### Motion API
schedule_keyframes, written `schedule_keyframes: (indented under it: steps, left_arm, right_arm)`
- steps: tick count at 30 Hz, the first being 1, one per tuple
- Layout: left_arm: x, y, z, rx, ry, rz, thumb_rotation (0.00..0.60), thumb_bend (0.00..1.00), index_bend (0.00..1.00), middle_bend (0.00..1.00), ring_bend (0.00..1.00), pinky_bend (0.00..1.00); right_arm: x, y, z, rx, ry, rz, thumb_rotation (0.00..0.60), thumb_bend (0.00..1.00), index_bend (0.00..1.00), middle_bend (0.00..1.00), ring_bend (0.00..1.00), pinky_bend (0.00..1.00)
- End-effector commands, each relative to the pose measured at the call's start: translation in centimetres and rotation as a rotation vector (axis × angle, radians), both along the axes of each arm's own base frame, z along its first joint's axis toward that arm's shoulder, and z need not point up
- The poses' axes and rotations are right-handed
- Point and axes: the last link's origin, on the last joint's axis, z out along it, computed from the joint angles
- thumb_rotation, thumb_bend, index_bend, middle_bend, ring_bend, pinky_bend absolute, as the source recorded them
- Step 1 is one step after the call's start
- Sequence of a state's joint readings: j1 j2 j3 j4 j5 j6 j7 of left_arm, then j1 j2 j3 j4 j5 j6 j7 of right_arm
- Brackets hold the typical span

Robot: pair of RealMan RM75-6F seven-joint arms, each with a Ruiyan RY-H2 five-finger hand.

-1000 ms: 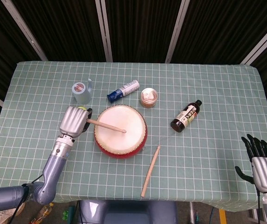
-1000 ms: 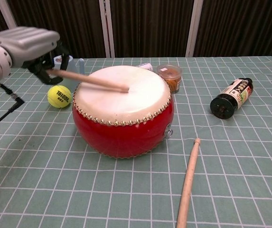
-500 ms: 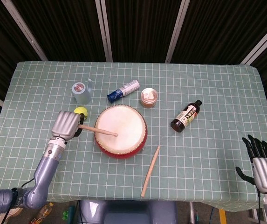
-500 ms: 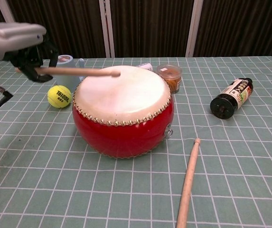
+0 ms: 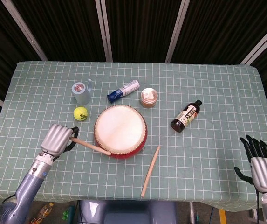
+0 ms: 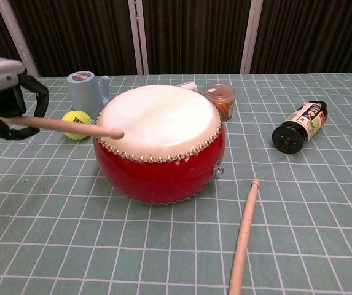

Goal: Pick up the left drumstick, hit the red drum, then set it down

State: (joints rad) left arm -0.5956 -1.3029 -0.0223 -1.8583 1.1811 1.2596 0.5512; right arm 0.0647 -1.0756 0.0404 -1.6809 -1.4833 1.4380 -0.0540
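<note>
Now drumstick (image 5: pixel 90 146) being gripped by left hand (image 5: pixel 57 138), tip beside red drum (image 5: pixel 120 131), right hand (image 5: pixel 262 169) being held with fingers spread, empty.

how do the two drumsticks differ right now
The left drumstick is gripped by the left hand and, in the chest view, is off the table; the right drumstick lies free on the tablecloth. The left drumstick's tip sits by the red drum's near-left rim; the right drumstick lies apart from the drum. Both are plain wooden sticks.
</note>
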Motion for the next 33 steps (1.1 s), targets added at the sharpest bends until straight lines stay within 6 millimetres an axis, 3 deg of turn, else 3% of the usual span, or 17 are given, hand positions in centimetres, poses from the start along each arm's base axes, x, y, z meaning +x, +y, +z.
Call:
schedule_keyframes:
  steps: [1, 13, 18, 20, 25, 30, 33]
  left_arm:
    - [-1.6, -0.6, -1.3, -0.036, 0.017, 0.039, 0.600, 0.41, 0.69, 0.98, 0.88, 0.87]
    - [-4.7, -1.2, -4.0, -0.097, 0.124, 0.098, 0.600, 0.35, 0.51, 0.71, 0.66, 0.66]
    - [-5.2, -1.2, -4.2, -0.121, 0.157, 0.114, 0.600, 0.19, 0.36, 0.46, 0.39, 0.42]
    - [-5.2, -1.3, -4.0, -0.123, 0.167, 0.112, 0.600, 0.15, 0.30, 0.37, 0.31, 0.37]
    - [-5.1, -1.3, -3.1, -0.113, 0.154, 0.113, 0.600, 0.11, 0.22, 0.28, 0.24, 0.28]
    - [-5.0, -1.6, -1.4, -0.080, 0.115, 0.125, 0.600, 0.10, 0.13, 0.16, 0.12, 0.16]
    - [-5.2, -2.2, 0.2, -0.040, 0.085, 0.122, 0.600, 0.04, 0.08, 0.10, 0.08, 0.12]
  right_arm:
    - [0.0, -0.1, 0.0, -0.001, 0.001, 0.001, 0.600, 0.30, 0.00, 0.00, 0.00, 0.00]
    - [0.0, -0.1, 0.0, 0.001, -0.002, 0.000, 0.600, 0.30, 0.00, 0.00, 0.00, 0.00]
    - [0.0, -0.1, 0.0, 0.001, 0.000, 0.000, 0.600, 0.30, 0.00, 0.00, 0.00, 0.00]
    - [0.0, -0.1, 0.0, 0.000, 0.002, 0.000, 0.600, 0.30, 0.00, 0.00, 0.00, 0.00]
    - [-0.1, -0.1, 0.0, 0.002, 0.005, -0.002, 0.600, 0.30, 0.00, 0.00, 0.00, 0.00]
    - [-0.1, 0.0, 0.0, 0.004, 0.009, -0.004, 0.600, 0.30, 0.00, 0.00, 0.00, 0.00]
    - [-0.2, 0.0, 0.0, 0.007, 0.013, -0.005, 0.600, 0.30, 0.00, 0.00, 0.00, 0.00]
